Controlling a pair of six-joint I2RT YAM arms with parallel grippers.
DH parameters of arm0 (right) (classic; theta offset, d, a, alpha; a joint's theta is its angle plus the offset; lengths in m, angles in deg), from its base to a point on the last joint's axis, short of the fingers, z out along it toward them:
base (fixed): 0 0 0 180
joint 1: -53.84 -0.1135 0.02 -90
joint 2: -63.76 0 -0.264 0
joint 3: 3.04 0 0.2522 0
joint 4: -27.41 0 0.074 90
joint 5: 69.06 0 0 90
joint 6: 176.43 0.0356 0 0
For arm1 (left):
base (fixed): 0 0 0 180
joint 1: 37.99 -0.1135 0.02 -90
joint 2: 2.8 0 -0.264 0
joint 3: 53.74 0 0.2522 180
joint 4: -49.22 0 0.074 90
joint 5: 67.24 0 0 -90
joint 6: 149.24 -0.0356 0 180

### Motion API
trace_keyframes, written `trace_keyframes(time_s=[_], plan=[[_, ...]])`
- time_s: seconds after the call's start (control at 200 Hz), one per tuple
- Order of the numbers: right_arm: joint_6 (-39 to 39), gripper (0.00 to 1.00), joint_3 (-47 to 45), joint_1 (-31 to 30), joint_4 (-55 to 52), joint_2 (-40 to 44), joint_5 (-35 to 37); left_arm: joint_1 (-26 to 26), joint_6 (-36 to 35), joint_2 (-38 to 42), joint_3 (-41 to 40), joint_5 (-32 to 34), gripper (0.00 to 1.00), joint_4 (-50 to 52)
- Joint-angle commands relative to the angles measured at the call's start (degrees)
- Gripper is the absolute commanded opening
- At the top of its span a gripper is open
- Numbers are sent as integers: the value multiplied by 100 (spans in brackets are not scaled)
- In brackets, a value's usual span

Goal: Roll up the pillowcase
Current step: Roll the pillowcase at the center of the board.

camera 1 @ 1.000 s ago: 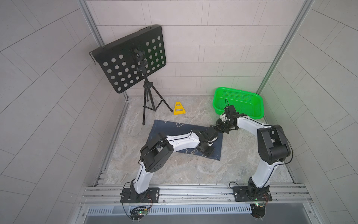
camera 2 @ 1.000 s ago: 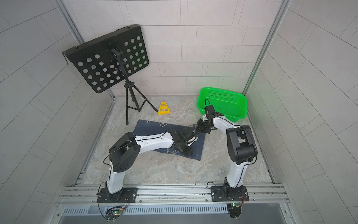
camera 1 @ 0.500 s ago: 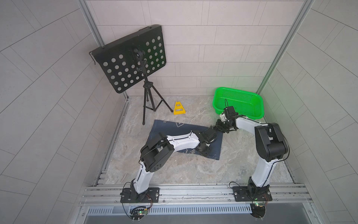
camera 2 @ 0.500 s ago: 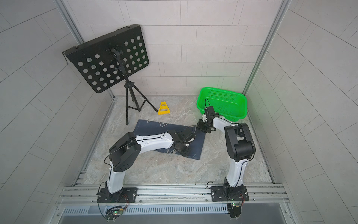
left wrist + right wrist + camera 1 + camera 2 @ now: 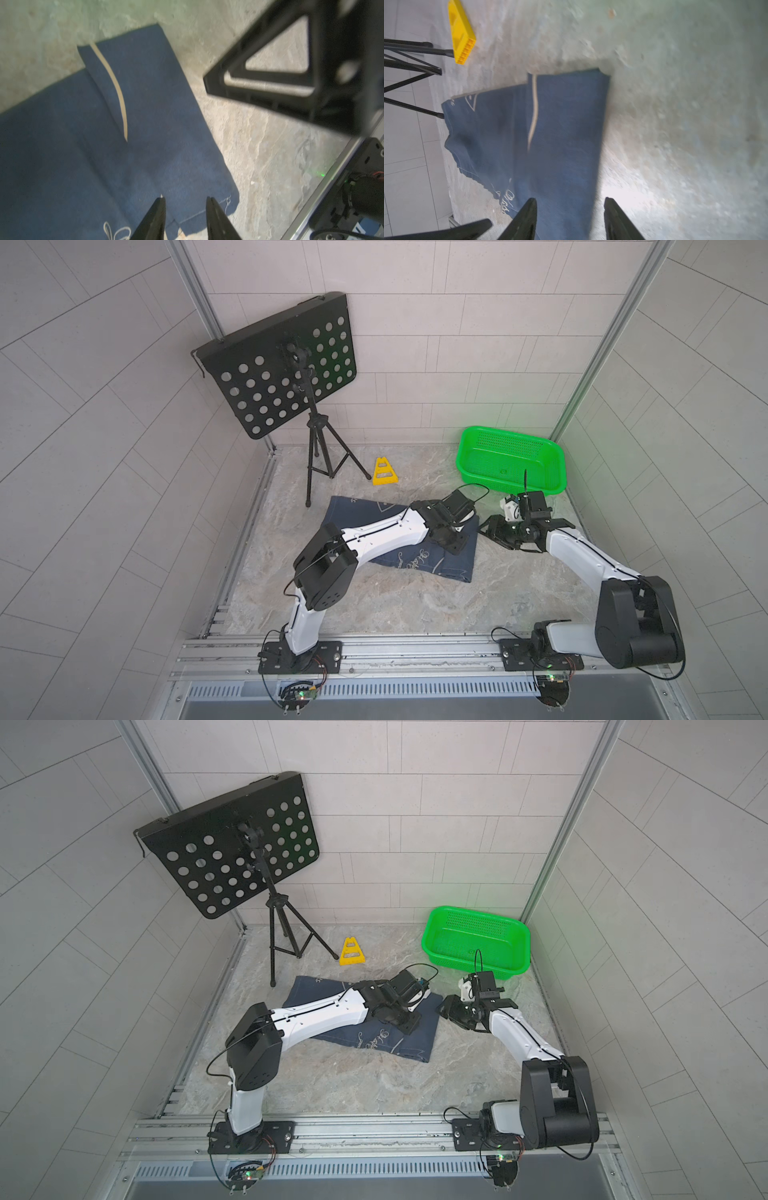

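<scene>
Pillowcase [image 5: 419,562]: flat on the marbled tabletop [image 5: 415,605], mid-scene. Navy cloth, pale script showing near its front edge. The left arm's forearm lies across it and hides much of it in both top views. In the wrist views one end is doubled over onto itself, with a pale seam [image 5: 116,89] curving along the fold.

Left claw [image 5: 186,200]: down over the cloth towards its right end. Jaws set narrow, a slim gap between the fingers, only flat cloth seen through the gap. Nothing gripped.

Right claw [image 5: 570,199]: jaws wide, holding nothing. Low to the tabletop, at the pillowcase's right edge. From its own camera one finger is over cloth and the other over bare stone, with the cloth's edge running between them.

Around: green basket [image 5: 494,456] at back right, near the right wrist. Yellow wedge [image 5: 385,472] just behind the pillowcase. Black music stand [image 5: 286,364] at back left, one tripod foot near the cloth's far left corner
</scene>
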Motion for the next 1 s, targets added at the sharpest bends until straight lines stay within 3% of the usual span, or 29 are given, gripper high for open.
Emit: trace_keyframes(time_s=[0.0, 0.15, 0.655, 0.82, 0.991], plan=[[340, 57, -306, 60, 494, 26, -367, -66, -256, -499, 244, 50, 39, -70], [941, 58, -792, 48, 1610, -354, -766, -211, -339, -938, 518, 174, 36, -97], [1263, 55, -1165, -68, 3164, -1559, -1130, -394, -392, -1423, 571, 58, 32, 14], [1401, 38, -1195, -54, 3363, -1512, -1278, -404, -416, -1439, 570, 20, 32, 62], [1095, 16, -1075, -43, 2629, -1033, -1076, -402, -336, -1371, 599, -106, 33, 89]])
